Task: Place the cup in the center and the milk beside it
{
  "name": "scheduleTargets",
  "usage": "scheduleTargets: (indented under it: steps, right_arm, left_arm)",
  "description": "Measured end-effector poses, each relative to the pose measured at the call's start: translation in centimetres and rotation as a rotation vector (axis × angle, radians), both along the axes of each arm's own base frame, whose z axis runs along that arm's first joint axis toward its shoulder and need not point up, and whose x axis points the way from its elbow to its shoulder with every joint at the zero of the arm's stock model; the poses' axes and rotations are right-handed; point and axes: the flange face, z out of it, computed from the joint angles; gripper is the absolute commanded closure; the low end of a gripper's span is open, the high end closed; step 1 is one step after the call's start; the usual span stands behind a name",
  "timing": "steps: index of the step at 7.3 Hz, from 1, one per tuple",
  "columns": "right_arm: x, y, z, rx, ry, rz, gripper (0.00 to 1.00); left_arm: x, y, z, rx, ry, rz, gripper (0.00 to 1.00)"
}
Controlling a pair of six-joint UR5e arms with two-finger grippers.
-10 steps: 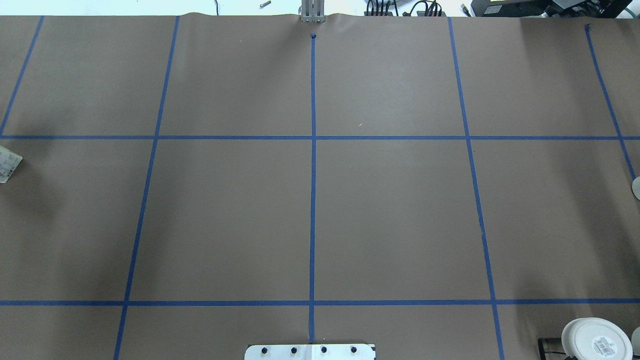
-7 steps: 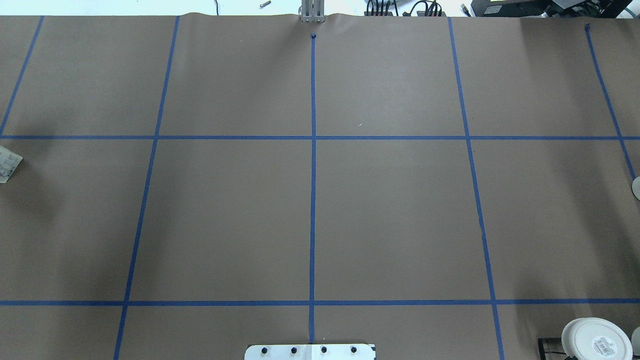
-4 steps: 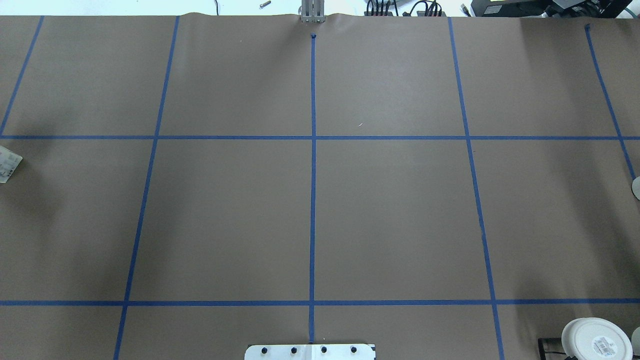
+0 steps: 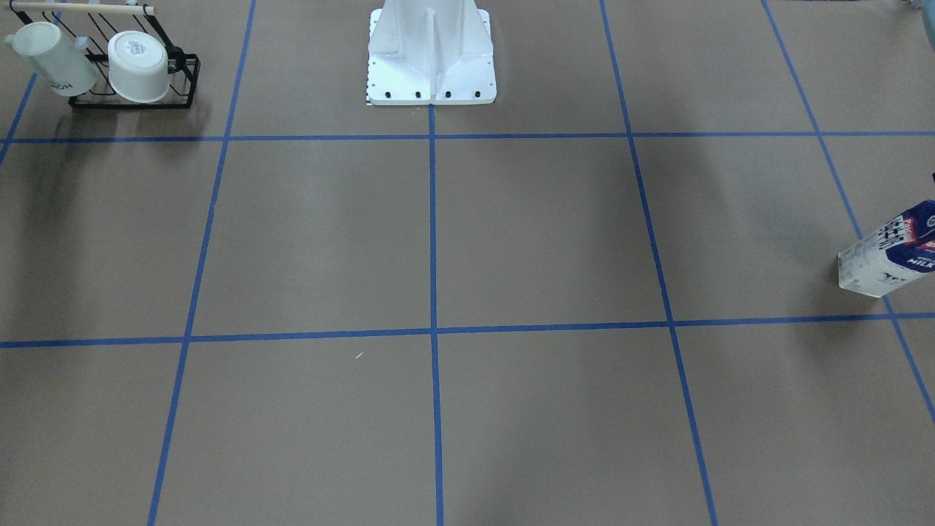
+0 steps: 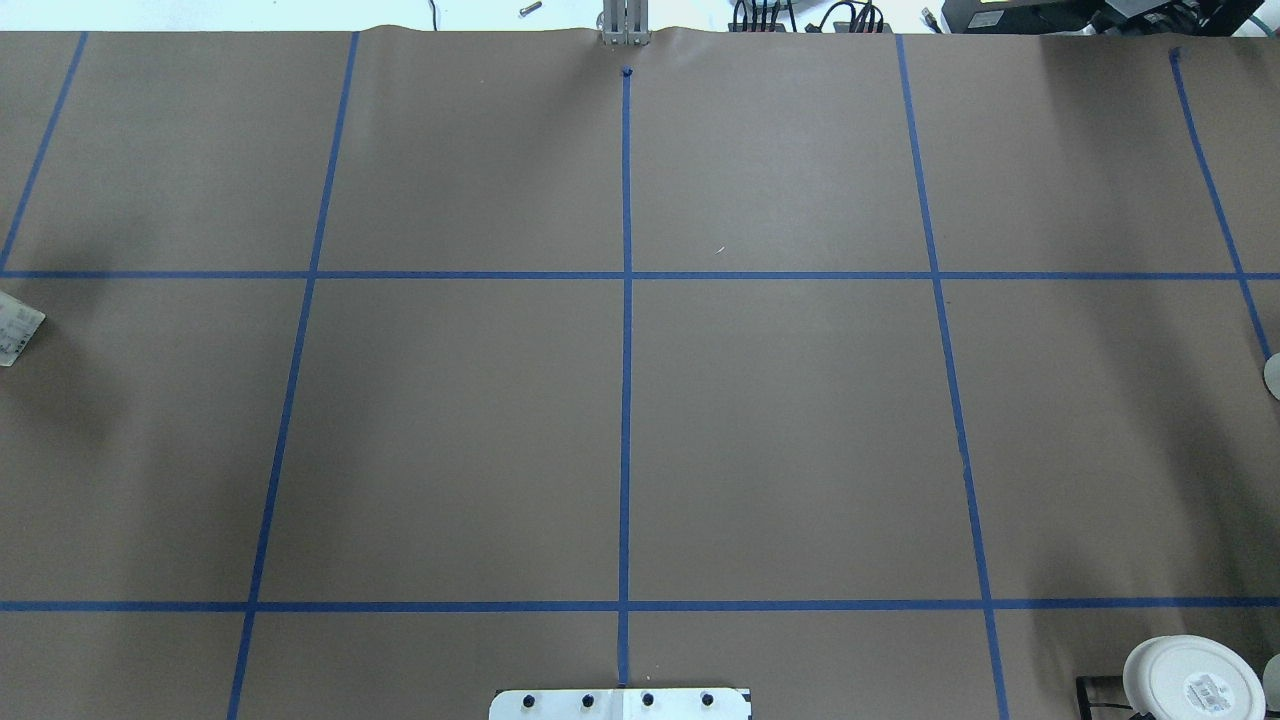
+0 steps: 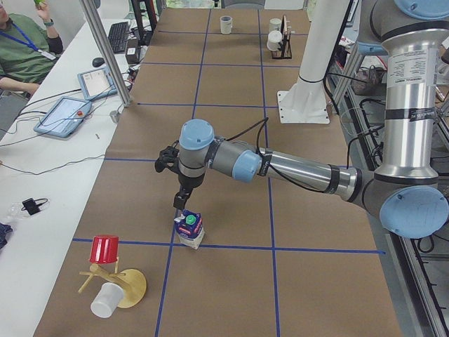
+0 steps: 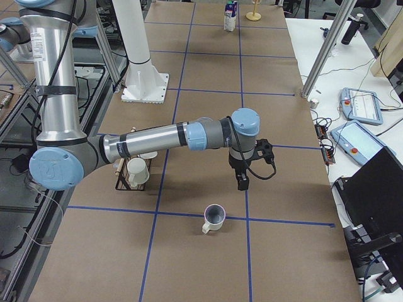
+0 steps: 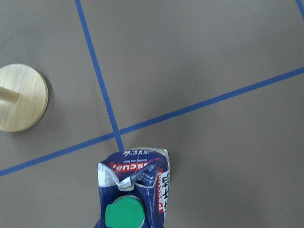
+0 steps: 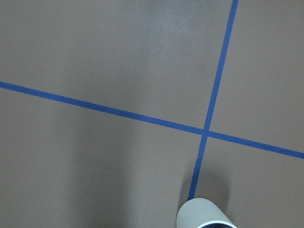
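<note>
The milk [image 6: 190,229] stands upright on a blue tape crossing at the table's left end, green cap up. It also shows in the left wrist view [image 8: 133,190], at the front-facing view's right edge [image 4: 887,248] and at the overhead view's left edge [image 5: 18,328]. My left gripper [image 6: 181,203] hovers just above its cap; I cannot tell if it is open. The cup [image 7: 214,217] stands upright at the right end; its rim shows in the right wrist view [image 9: 204,214]. My right gripper [image 7: 242,182] hangs a little beside and above it; I cannot tell its state. The center [image 5: 626,440] holds nothing.
A black wire rack [image 4: 135,66] near the robot base [image 4: 431,58] holds a lettered mug and a bowl-like cup. A wooden stand [image 6: 112,281] with a red cup and a white cup stands near the milk. An operator and tablets are beside the table.
</note>
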Motion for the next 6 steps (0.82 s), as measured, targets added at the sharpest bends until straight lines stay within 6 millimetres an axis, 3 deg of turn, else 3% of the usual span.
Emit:
scheduleTargets:
  steps: [1,2,4,5,6]
  right_arm:
    - [0.1,0.1,-0.4,0.026,-0.006,-0.001,0.0]
    - [0.0,0.5,0.5,0.043,-0.01,0.006,0.0]
    - [-1.3,3.0,5.3,0.039,-0.019,0.045,0.0]
    - [-2.8,4.6,7.1,0.035,-0.023,0.073,0.05]
    - [-4.3,6.3,8.7,0.036,-0.017,0.081,0.23]
  left_arm:
    - [0.0,-0.4,-0.3,0.024,0.006,-0.004,0.02]
    - [0.0,-0.5,-0.5,0.035,0.01,-0.005,0.02]
    - [0.0,-0.5,-0.6,0.041,0.012,-0.007,0.02]
    - [0.0,-0.5,-0.7,0.043,0.013,-0.007,0.02]
    - [0.0,-0.5,-0.9,0.046,0.013,-0.007,0.02]
